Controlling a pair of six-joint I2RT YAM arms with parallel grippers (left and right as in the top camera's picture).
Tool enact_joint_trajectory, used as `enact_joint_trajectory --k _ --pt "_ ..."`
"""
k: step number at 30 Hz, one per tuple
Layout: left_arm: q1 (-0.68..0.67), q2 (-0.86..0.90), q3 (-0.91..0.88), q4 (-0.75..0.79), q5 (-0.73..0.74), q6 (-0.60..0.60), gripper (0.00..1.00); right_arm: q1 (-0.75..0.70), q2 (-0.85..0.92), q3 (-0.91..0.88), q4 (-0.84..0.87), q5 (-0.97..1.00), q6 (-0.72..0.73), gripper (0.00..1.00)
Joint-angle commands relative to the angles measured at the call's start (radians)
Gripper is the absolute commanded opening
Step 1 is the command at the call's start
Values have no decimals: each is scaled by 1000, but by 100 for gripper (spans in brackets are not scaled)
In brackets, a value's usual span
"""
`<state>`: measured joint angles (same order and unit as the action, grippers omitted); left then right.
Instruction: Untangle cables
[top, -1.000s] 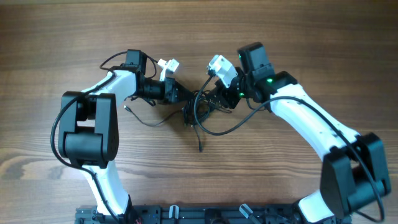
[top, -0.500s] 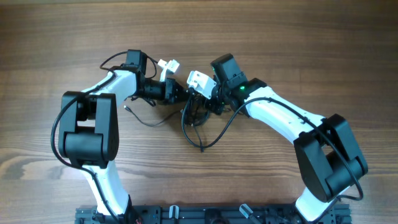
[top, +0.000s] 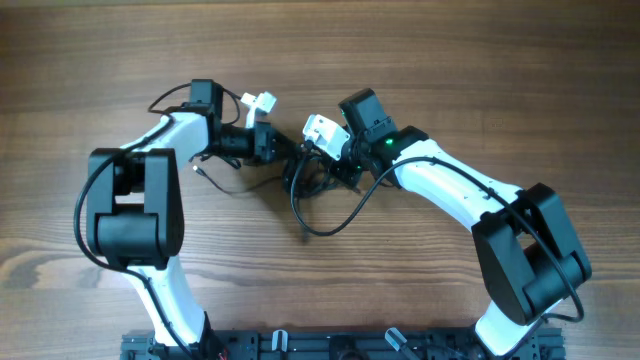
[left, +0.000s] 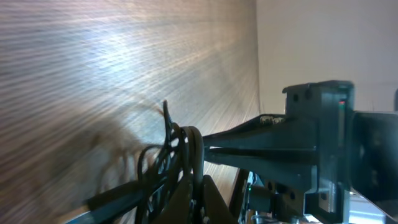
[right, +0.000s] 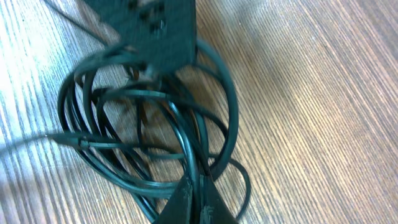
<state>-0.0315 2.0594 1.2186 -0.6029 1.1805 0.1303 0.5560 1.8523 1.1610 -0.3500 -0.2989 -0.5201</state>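
Since a second ago my right arm has swung in toward the middle, its right pincer (top: 322, 170) has gone from half open to fully closed, and the left arm has drawn back a little to its own side, taking the tangle with it. The cables (top: 303, 182) are a knot of very thin black cords, coiled in several overlapping loops. The wide loop (top: 330, 230) that sags out toward me is the right arm's own cable, and a single loose strand (top: 225, 186) trails off under the left arm to a small plug end lying on the wooden surface (top: 500, 60). The knot sits in the middle of the surface, directly between the two pincers, which face each other with only the bundle between them. The left pincer (top: 285, 152) is closed tight. In its wrist view the cables (left: 176, 155) bunch up right over the left pincer (left: 198, 200) tips, so it looks clamped on them, with the right arm's dark housing (left: 317, 149) just beyond. From the right wrist, the cables (right: 155, 124) spread as stacked rings on the wood grain, and one strand runs straight down into the tips of the right pincer (right: 196, 202), whose fingers are pressed together around it. The dark block of the other arm's tool (right: 155, 31) sits at the far side of the coil. A green light (top: 386, 143) glows on the right arm.
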Motion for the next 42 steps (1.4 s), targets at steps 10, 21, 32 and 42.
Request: enact_joint_trajectory --k 10,21,32,42 --pt "34 9 5 -19 -54 -12 6 -34 -336 -10 29 -290 64 4" --pt "34 9 5 -29 -76 -4 4 -181 -369 -11 -39 128 558 4" --pt "34 9 5 -18 -76 23 4 -180 -218 -11 -144 19 573 72" --pt "-21 10 3 -19 -98 18 5 -84 -65 -11 -7 -252 -193 51"
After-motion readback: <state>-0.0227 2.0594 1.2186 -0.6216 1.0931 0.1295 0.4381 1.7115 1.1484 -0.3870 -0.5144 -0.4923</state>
